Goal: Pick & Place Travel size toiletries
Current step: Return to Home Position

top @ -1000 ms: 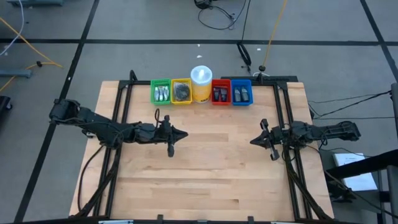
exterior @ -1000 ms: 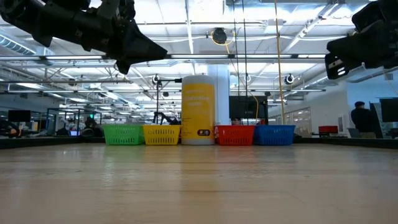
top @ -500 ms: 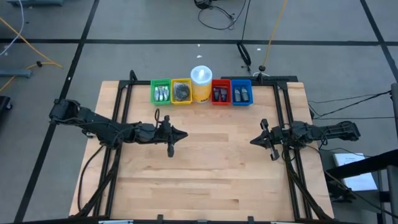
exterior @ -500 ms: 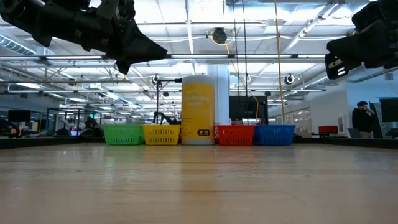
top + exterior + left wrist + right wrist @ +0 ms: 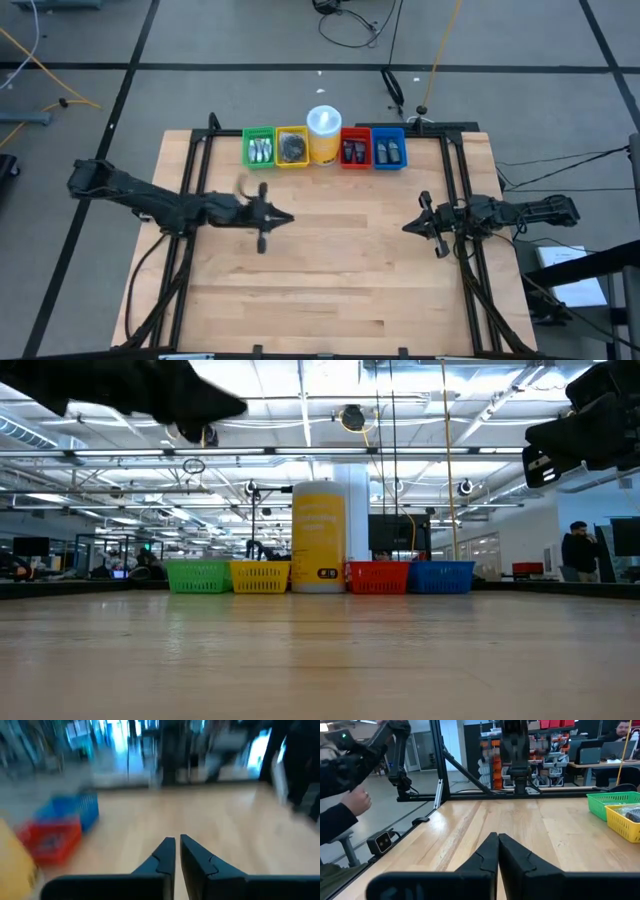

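The travel size toiletries lie in four small bins at the table's far edge: white tubes in the green bin [image 5: 259, 149], dark discs in the yellow bin [image 5: 292, 148], dark bottles in the red bin [image 5: 354, 150] and grey bottles in the blue bin [image 5: 388, 150]. My left gripper [image 5: 289, 218] [image 5: 175, 839] hovers shut over the table's left middle and holds nothing. My right gripper [image 5: 406, 227] [image 5: 498, 836] hovers shut near the right edge, pointing left, also with nothing in it. Both arms hang high above the board in the low view.
A white cylinder with a yellow body [image 5: 324, 133] stands between the yellow and red bins. Black frame rails [image 5: 190, 190] run along the table's left and right sides. The bare wooden board [image 5: 340, 270] stretches between the arms. A person's hand [image 5: 355, 802] shows beyond the table.
My left arm has shifted only slightly but is swinging quickly, so it shows blurred. Its fingers stay shut. The right arm has kept still.
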Robot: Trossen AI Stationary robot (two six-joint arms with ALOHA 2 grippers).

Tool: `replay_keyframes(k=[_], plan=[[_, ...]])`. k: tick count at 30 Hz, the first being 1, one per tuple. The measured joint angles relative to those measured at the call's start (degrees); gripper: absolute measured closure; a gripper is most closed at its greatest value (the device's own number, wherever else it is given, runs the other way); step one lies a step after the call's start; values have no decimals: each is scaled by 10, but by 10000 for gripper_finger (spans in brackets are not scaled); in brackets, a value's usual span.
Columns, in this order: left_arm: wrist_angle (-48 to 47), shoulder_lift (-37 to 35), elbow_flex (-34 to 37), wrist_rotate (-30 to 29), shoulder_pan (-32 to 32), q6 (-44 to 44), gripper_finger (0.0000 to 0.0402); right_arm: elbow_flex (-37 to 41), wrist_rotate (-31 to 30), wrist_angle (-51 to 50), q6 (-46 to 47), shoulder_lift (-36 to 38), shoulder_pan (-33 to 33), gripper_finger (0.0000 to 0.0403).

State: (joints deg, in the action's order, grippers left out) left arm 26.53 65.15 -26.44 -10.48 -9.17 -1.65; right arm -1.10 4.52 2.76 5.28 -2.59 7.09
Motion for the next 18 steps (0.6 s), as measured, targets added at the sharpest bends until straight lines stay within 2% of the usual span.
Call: replay_keyframes(k=[7, 12, 18], plan=[[-10, -168, 60, 12, 0, -23, 376, 0, 1, 4, 0, -4, 0, 400], [1, -268, 139, 47, 0, -37, 376, 0, 1, 5, 0, -8, 0, 400], [11, -395, 221, 57, 19, -33, 376, 0, 1, 6, 0, -9, 0, 399]])
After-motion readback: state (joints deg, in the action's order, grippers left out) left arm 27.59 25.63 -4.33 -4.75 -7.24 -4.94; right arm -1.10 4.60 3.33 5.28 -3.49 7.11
